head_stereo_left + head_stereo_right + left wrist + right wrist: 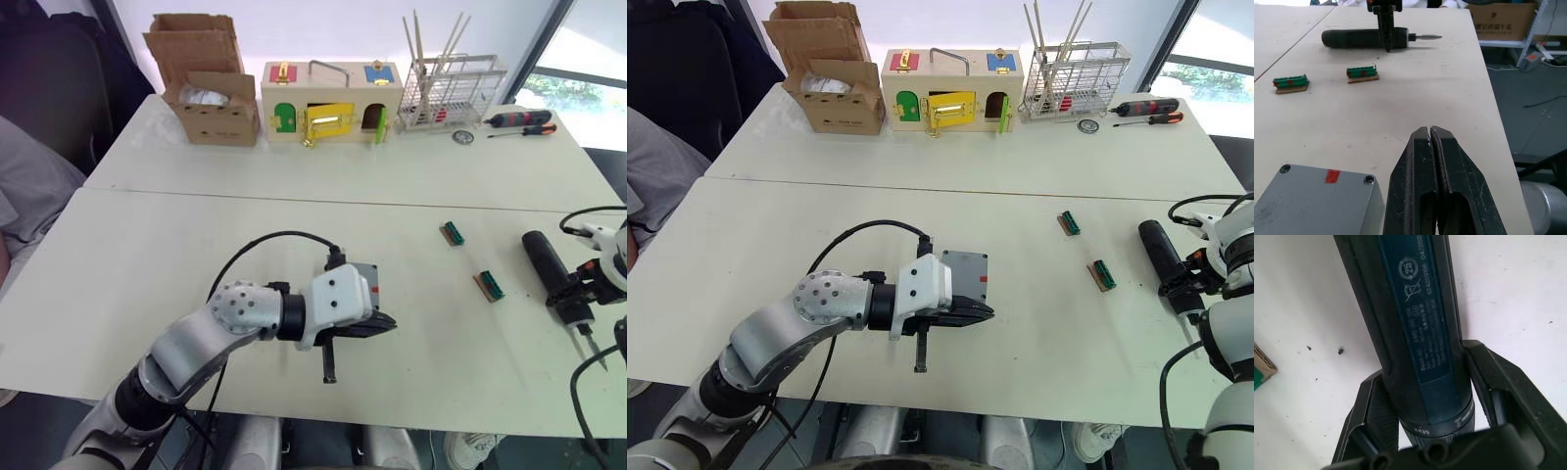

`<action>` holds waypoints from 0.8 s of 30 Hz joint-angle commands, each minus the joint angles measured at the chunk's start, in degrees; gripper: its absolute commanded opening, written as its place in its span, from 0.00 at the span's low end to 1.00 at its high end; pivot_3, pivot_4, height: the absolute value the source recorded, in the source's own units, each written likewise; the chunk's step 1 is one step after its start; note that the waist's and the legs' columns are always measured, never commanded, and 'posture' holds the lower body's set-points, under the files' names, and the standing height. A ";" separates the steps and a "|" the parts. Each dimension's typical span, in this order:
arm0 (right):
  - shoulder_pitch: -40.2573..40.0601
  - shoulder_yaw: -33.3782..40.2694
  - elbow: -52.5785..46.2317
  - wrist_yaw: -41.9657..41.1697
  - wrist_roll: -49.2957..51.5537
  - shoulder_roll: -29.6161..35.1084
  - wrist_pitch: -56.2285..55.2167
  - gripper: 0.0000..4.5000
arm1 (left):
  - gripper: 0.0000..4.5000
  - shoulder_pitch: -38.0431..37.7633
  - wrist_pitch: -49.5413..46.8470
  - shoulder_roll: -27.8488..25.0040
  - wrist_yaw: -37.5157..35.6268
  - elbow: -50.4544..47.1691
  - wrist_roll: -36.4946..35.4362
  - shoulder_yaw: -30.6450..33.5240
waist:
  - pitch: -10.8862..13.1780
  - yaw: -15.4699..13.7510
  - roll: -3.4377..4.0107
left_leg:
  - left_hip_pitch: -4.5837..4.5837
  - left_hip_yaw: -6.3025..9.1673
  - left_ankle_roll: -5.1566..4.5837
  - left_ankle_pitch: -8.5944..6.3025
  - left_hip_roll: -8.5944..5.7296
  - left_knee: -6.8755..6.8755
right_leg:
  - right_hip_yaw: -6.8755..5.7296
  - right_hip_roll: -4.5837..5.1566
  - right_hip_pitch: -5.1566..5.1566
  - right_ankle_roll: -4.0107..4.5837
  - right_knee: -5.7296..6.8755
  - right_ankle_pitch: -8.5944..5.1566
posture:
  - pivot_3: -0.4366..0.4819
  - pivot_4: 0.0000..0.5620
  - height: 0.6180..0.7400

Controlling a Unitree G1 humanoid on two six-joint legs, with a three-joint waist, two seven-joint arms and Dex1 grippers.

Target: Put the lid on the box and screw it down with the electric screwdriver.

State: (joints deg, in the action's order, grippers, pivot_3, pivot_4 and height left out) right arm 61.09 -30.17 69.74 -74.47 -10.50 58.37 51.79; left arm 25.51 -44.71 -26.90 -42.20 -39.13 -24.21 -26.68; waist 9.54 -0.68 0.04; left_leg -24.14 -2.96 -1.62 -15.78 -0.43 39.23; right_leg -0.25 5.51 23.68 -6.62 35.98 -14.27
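Nearby, grey box (1312, 200) — lidded, red-labelled

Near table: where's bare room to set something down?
Free: the wide stretch left of the box and left gripper, and between the box and the green connector strips. Crowded: right edge, where the right gripper straddles the electric screwdriver.

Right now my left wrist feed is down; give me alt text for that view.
The left gripper points across the pale table, its black jaws shut and empty, beside the small grey plastic box with the lid on it, red label showing. Beyond lie two green terminal blocks and the thick dark electric screwdriver, clasped by the right gripper.
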 commanded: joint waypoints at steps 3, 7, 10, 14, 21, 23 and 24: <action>-1.24 2.12 1.30 -2.38 -2.14 -0.87 -2.51 0.41 | 0.00 0.55 1.46 -0.50 -0.62 -0.19 0.31 0.73 | 0.00 0.02 -0.01 | 0.32 0.04 -0.11 -0.08 0.00 -0.02 | -0.03 0.00 -0.36 0.02 -0.11 -0.01 | 0.48 0.27 0.92; 1.69 6.19 -1.14 -1.98 -1.60 2.04 -5.40 0.41 | 0.00 2.05 3.23 -0.91 -2.61 2.99 0.17 2.05 | 0.05 0.16 0.09 | 0.36 0.04 -0.10 -0.08 0.00 -0.04 | -0.03 0.00 -0.37 0.02 -0.10 -0.01 | 0.48 0.27 0.92; 4.83 10.57 -3.51 -1.55 0.31 2.92 -6.76 0.41 | 0.00 3.05 4.51 -0.94 -3.77 5.39 0.07 2.76 | 0.12 0.35 0.42 | 0.36 -0.03 -0.09 -0.07 0.00 -0.05 | 0.00 0.01 -0.32 0.01 -0.10 -0.01 | 0.48 0.27 0.92; 14.05 27.52 -14.60 3.03 11.50 4.22 4.02 0.41 | 0.00 2.28 4.87 0.22 -5.40 14.69 -6.25 12.86 | 0.41 1.26 1.21 | 0.20 -0.17 -0.02 -0.03 -0.01 -0.08 | 0.11 0.05 -0.04 -0.01 0.02 0.00 | 0.48 0.27 0.92; -14.42 78.93 -90.43 23.81 33.42 -29.57 17.23 0.41 | 0.00 3.40 1.74 -1.76 -9.94 19.59 -10.90 17.59 | 0.09 0.08 0.33 | -0.38 0.38 0.17 0.07 0.64 -0.32 | -0.08 -0.74 0.55 0.04 0.28 -0.01 | 0.48 0.27 0.92; -18.96 80.21 -101.89 29.19 39.29 -41.88 18.08 0.41 | 0.00 4.27 1.12 -2.20 -10.24 20.20 -10.73 17.42 | 0.15 -0.39 0.43 | -0.42 0.42 0.39 0.17 0.72 -0.18 | -0.06 -0.77 0.59 0.04 0.49 -0.01 | 0.48 0.27 0.92; -21.30 79.28 -105.75 31.53 41.26 -46.75 17.55 0.41 | 0.00 4.64 0.91 -2.11 -10.05 20.43 -10.57 17.18 | 0.15 -0.57 0.42 | -0.45 0.46 0.47 0.22 0.58 -0.21 | -0.06 -0.65 0.61 0.05 0.54 -0.01 | 0.48 0.27 0.92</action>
State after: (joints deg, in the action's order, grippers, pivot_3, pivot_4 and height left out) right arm 39.98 46.79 -26.92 -47.05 25.77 13.91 70.18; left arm 28.84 -43.58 -28.94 -51.92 -18.02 -34.08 -10.37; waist 9.69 -1.25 0.46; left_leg -24.60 -2.48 -1.12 -15.54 -0.06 39.06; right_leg -0.28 5.07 24.34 -6.57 36.53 -14.28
